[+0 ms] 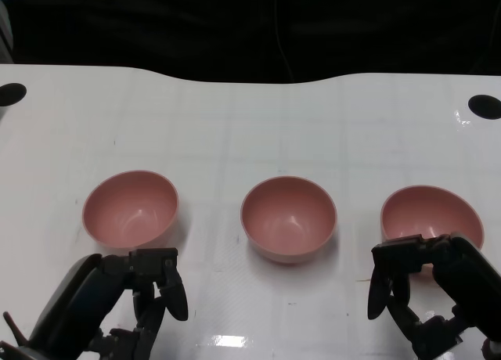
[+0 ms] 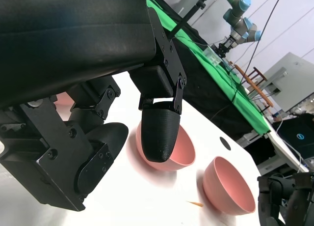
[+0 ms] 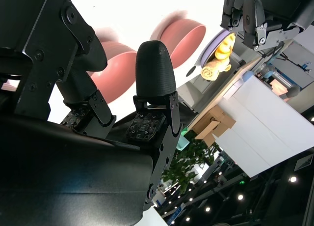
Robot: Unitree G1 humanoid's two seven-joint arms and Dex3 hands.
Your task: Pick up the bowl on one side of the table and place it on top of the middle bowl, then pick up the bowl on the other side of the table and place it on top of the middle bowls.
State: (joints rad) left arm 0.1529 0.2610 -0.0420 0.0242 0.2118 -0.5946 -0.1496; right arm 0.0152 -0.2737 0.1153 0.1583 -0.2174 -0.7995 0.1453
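Observation:
Three pink bowls stand in a row on the white table [image 1: 235, 125]: the left bowl [image 1: 131, 209], the middle bowl [image 1: 288, 217] and the right bowl [image 1: 430, 211]. My left hand [image 1: 149, 297] hovers just in front of the left bowl, fingers nearly closed and empty. My right hand [image 1: 423, 289] is at the near rim of the right bowl, fingers closed, holding nothing; whether it touches the rim is unclear. In the left wrist view the middle bowl [image 2: 184, 147] sits behind a fingertip [image 2: 159, 135], with the right bowl [image 2: 228, 186] beyond. The right wrist view shows two pink bowls [image 3: 184, 34] past its fingers [image 3: 154, 66].
Two black round holes mark the table's far corners, left [image 1: 12, 94] and right [image 1: 484, 106]. The table's far edge curves against a dark background. Bare white surface lies between and behind the bowls. A green cloth [image 2: 216, 69] lies past the table in the left wrist view.

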